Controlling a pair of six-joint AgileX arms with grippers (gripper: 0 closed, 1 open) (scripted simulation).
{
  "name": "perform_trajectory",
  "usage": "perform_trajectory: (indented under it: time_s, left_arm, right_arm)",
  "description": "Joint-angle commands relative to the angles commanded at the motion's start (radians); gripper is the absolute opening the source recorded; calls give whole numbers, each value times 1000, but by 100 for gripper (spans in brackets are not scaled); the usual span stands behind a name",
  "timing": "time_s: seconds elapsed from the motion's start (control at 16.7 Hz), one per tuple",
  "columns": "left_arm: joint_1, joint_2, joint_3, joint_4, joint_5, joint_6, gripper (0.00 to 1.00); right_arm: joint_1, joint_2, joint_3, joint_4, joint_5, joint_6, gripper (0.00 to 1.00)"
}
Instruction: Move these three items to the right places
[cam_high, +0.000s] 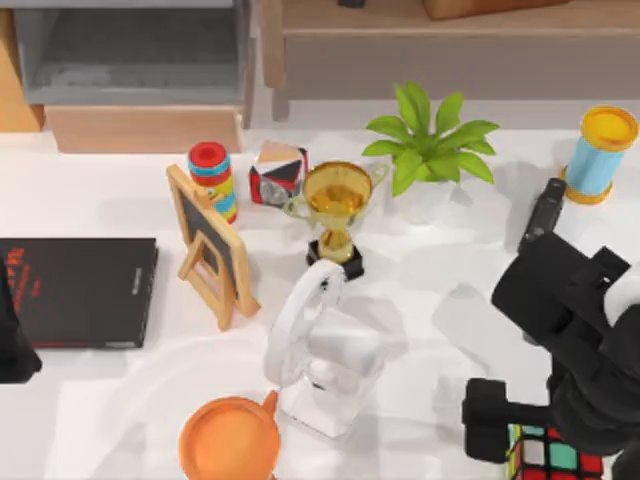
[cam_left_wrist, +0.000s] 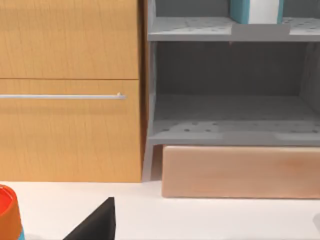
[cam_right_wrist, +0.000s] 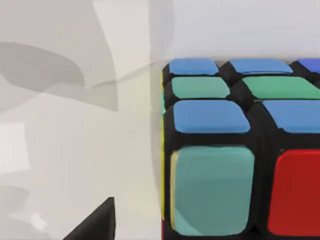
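Right end effector (cam_high: 560, 440) low over puzzle cube (cam_high: 555, 458); finger opening and grip: cannot tell.

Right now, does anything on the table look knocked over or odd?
Nothing looks spilled or broken. The white headphones sit on a clear stand, the trophy stands upright, and the right hand hovers over the puzzle cube.

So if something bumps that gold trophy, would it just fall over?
Probably fairly easily. The gold trophy stands upright on a narrow stem over a small dark base, with a wide cup on top, so it looks top-heavy. Its handles stick out, so a nudge there might turn or tip it toward the headphones nearby.
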Motion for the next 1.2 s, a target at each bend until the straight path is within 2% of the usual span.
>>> perform_trajectory:
  time_s: [0.06, 0.84, 1.2]
  left_arm:
    - [0, 0, 0, 0, 0, 0, 100]
    - [0, 0, 0, 0, 0, 0, 100]
    - [0, 0, 0, 0, 0, 0, 100]
  right_arm:
    - [0, 0, 0, 0, 0, 0, 100]
    - [0, 0, 0, 0, 0, 0, 2]
    - [0, 0, 0, 0, 0, 0, 0]
